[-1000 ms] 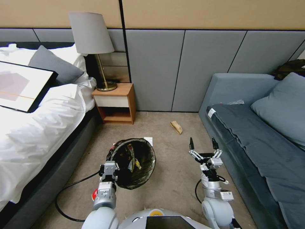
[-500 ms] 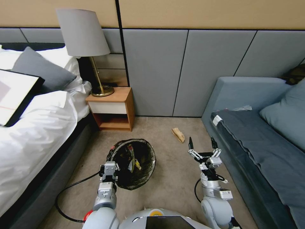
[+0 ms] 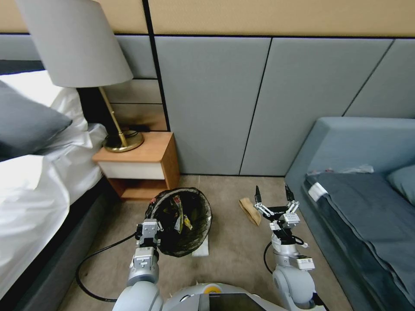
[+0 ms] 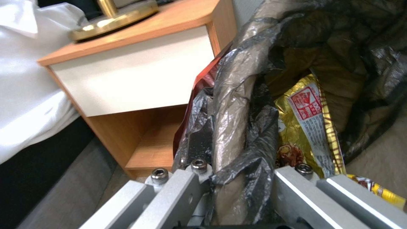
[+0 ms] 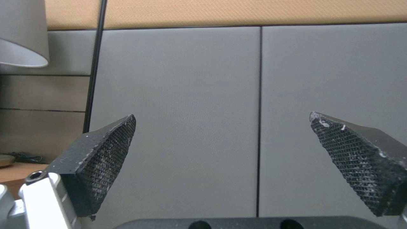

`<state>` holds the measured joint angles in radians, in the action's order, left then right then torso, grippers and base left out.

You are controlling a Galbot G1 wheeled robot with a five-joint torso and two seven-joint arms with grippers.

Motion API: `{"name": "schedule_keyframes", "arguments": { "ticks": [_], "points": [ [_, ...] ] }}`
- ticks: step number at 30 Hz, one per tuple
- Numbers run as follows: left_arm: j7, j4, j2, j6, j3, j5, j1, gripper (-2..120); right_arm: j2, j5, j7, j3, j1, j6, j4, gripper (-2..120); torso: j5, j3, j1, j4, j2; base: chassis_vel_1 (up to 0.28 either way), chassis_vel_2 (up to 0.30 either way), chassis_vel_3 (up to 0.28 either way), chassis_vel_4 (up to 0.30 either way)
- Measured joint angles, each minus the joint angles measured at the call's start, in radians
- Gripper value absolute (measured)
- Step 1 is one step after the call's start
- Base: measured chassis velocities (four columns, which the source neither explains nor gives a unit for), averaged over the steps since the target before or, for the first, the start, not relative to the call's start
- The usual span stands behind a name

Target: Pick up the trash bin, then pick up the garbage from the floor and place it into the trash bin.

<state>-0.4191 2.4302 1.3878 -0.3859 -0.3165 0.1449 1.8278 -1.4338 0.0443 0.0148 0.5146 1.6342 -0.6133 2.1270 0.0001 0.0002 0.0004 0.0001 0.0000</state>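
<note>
High head view, close wrist views

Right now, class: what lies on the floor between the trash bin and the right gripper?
In the head view, a crumpled brown paper bag lies between the trash bin and the right gripper.

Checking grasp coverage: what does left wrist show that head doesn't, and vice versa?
Left wrist alone: the left gripper's fingers clamped on the bag-lined rim of the trash bin, and print on a yellow wrapper inside.

Head alone: the right gripper open above the carpet, a brown paper bag just to its left, a white scrap beside the bin, and the sofa.

Both: the bin, its wrappers, the nightstand, the lamp base and the bed.
</note>
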Motion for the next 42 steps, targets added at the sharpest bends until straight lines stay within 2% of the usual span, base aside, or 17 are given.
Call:
{"name": "schedule_keyframes", "arguments": {
  "ticks": [21, 25, 28, 29, 32, 33, 36, 37, 40, 42],
  "points": [
    [-0.001, 0.002, 0.001, 0.002, 0.028, 0.008, 0.026, 1, 0.015, -0.008, 0.016, -0.007, -0.033, 0.013, -0.012, 100, 0.0000, 0.000, -0.001, -0.0001, 0.000, 0.009, -0.013, -0.011, 0.005],
    [-0.001, 0.004, -0.003, 0.002, 0.033, 0.010, 0.039, 1, 0.039, 0.011, 0.007, -0.024, -0.034, 0.071, -0.018, 100, 0.0000, 0.000, -0.001, -0.0001, 0.000, 0.000, 0.000, 0.000, 0.000],
    [-0.002, 0.004, -0.003, 0.002, 0.035, 0.013, 0.042, 1, 0.068, 0.032, -0.010, -0.044, -0.054, 0.169, -0.038, 100, 0.0000, 0.000, -0.001, -0.0001, 0.000, 0.000, 0.000, 0.000, 0.000],
    [-0.002, 0.004, -0.003, 0.002, 0.035, 0.013, 0.042, 1, 0.068, 0.032, -0.010, -0.044, -0.054, 0.169, -0.038, 100, 0.0000, 0.000, -0.001, -0.0001, 0.000, 0.000, 0.000, 0.000, 0.000],
    [-0.002, 0.004, -0.007, 0.002, 0.033, 0.014, 0.041, 1, 0.109, 0.080, -0.036, -0.082, -0.090, 0.314, -0.063, 100, 0.0000, 0.000, 0.000, -0.0001, 0.000, 0.000, 0.000, 0.000, 0.000],
    [-0.002, 0.004, -0.007, 0.002, 0.033, 0.014, 0.041, 1, 0.109, 0.080, -0.036, -0.082, -0.090, 0.314, -0.063, 100, 0.0000, 0.000, 0.000, -0.0001, 0.000, 0.000, 0.000, 0.000, 0.000],
    [-0.002, 0.004, -0.007, 0.002, 0.032, 0.014, 0.040, 1, 0.145, 0.126, -0.051, -0.118, -0.140, 0.451, -0.119, 100, 0.0000, 0.000, 0.000, 0.0001, 0.000, 0.000, 0.000, 0.000, 0.000],
    [-0.002, 0.004, -0.007, 0.002, 0.032, 0.014, 0.040, 1, 0.145, 0.126, -0.051, -0.118, -0.140, 0.451, -0.119, 100, 0.0000, 0.000, 0.000, 0.0001, 0.000, 0.000, 0.000, 0.000, 0.000],
    [-0.002, 0.004, -0.007, 0.002, 0.032, 0.017, 0.043, 1, 0.175, 0.151, -0.037, -0.142, -0.196, 0.573, -0.214, 100, 0.0001, 0.000, 0.000, 0.0000, 0.000, 0.000, 0.000, 0.000, 0.000],
    [-0.002, 0.004, -0.007, 0.003, 0.032, 0.018, 0.045, 1, 0.183, 0.152, -0.024, -0.149, -0.215, 0.598, -0.248, 100, 0.0000, 0.000, 0.000, -0.0001, 0.000, 0.000, 0.000, 0.000, 0.000]
  ]
}}
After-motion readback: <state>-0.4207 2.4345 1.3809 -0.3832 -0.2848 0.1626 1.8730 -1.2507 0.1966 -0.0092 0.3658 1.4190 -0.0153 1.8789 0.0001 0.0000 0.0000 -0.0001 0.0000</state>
